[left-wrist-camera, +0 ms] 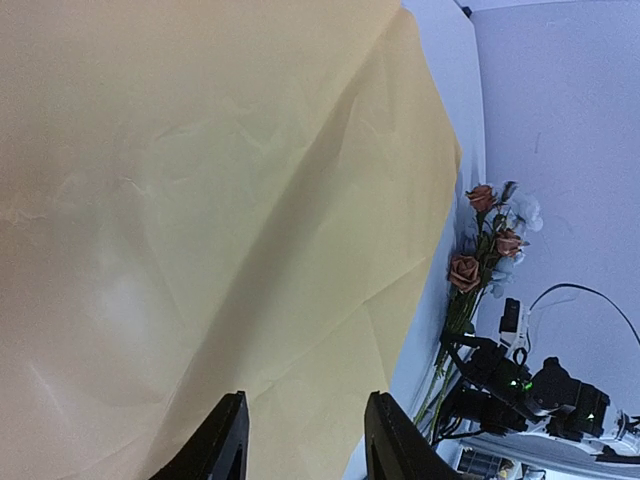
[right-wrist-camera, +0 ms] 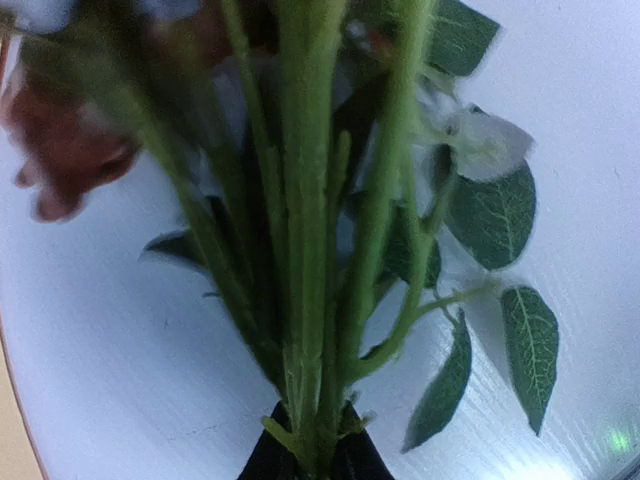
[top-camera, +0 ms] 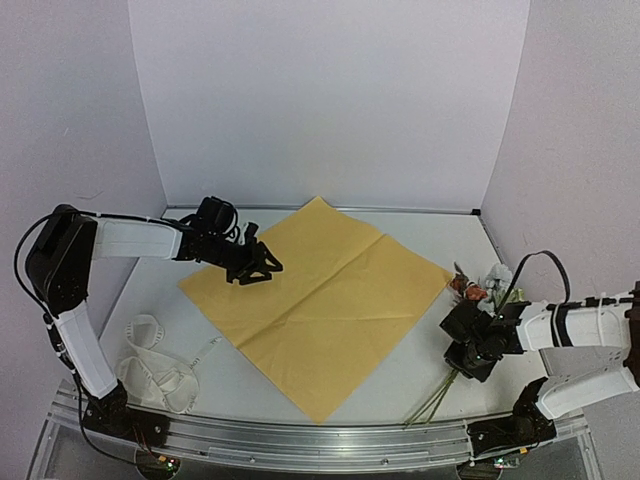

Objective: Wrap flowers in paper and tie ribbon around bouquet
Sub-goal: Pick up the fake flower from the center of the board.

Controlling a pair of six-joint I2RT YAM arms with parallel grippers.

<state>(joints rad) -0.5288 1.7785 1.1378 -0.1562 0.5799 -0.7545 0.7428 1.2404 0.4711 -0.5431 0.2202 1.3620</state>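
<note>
On smooth table (top-camera: 400, 370), creased square paper (top-camera: 315, 300)

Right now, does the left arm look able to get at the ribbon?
Probably yes. The ribbon lies uncovered beside the left arm's base. The left gripper hangs open and empty over the paper, so it is free to swing back, though that close to the base may be awkward.

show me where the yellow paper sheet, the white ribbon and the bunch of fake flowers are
large yellow-orange paper sheet (top-camera: 315, 300), top view, its flat middle
long white fabric ribbon (top-camera: 160, 385), top view, its bunched loops
bunch of artificial flowers (left-wrist-camera: 464, 271), left wrist view, a rust-brown bloom
</note>
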